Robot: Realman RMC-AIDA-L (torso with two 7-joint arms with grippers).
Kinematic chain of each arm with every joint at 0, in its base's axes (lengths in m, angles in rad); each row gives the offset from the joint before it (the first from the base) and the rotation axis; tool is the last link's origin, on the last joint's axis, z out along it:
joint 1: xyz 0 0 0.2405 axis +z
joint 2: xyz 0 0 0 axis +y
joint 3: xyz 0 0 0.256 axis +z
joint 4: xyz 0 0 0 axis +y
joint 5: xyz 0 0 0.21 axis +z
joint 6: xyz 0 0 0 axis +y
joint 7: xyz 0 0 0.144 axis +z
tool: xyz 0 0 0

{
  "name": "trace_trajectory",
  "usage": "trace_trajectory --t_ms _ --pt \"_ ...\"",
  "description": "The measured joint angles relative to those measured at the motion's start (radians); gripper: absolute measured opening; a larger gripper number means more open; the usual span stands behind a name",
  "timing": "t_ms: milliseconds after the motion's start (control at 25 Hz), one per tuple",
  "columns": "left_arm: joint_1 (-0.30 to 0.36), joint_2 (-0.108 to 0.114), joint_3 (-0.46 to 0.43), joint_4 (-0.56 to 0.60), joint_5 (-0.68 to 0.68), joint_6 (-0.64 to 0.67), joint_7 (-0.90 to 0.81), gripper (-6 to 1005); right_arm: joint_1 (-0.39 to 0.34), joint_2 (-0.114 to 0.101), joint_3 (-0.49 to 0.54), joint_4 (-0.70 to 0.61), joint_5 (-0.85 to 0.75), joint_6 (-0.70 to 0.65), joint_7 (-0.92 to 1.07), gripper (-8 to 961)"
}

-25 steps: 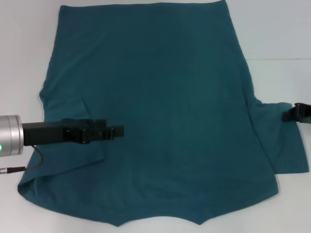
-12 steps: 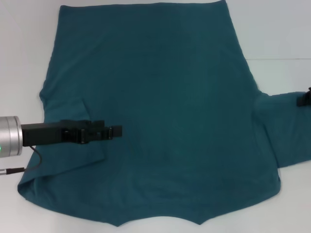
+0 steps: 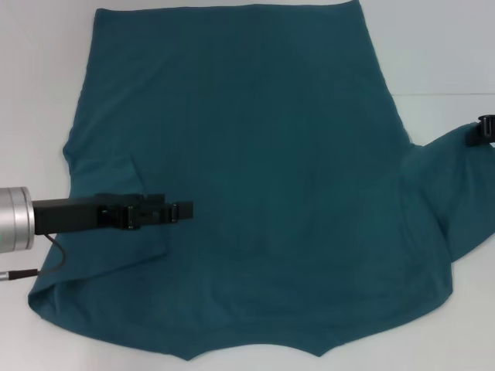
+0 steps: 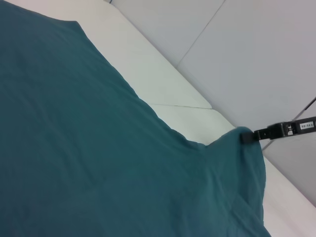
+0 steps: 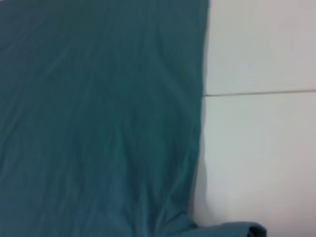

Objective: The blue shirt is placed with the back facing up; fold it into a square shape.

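One shirt (image 3: 247, 178), two claws, and not a word of print to read on the cloth: the side facing up is plain teal all over. The only writing in the room is a small white label on the right arm in the left wrist view, and it is too tiny to read.

The shirt lies flat on the white table (image 3: 441, 46), spread over most of it, its near neckline edge just inside the bottom of the head view. At the robot's left the short sleeve is already folded in over the body, making a flap with a clean slanted edge. The left claw (image 3: 184, 210) hangs low over the shirt just past that flap, at the end of a black arm reaching in from a silver cuff. Its tips have nothing between them, though I cannot tell for sure whether they are open or closed. A thin cable trails below the cuff.

Over on the right, the other sleeve is pulled up off the table into a peak. The right claw (image 3: 485, 129) sits at the top of it, pinched onto the sleeve's edge; the left wrist view shows the cloth bunched in its tip (image 4: 247, 136). Most of that claw is cut off by the head view's right edge. The right wrist view shows only shirt, table and a seam line in the table.
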State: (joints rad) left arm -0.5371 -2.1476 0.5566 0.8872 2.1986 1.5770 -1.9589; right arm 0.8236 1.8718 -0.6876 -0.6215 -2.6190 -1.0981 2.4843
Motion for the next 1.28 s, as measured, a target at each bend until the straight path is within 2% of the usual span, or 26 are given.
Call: trace_trajectory --t_ms 320,840,1280 --pt "0.000 0.000 0.002 0.000 0.001 -0.022 -0.012 823 0.024 0.029 -0.063 0.010 -0.007 -0.071 0.014 12" --pt "0.000 -0.002 0.006 -0.001 0.000 -0.038 -0.028 823 0.069 0.041 -0.089 -0.034 -0.007 -0.201 0.042 12" --pt "-0.006 -0.002 0.006 -0.001 0.002 -0.055 -0.040 824 0.092 0.041 -0.103 -0.079 -0.016 -0.263 0.093 11"
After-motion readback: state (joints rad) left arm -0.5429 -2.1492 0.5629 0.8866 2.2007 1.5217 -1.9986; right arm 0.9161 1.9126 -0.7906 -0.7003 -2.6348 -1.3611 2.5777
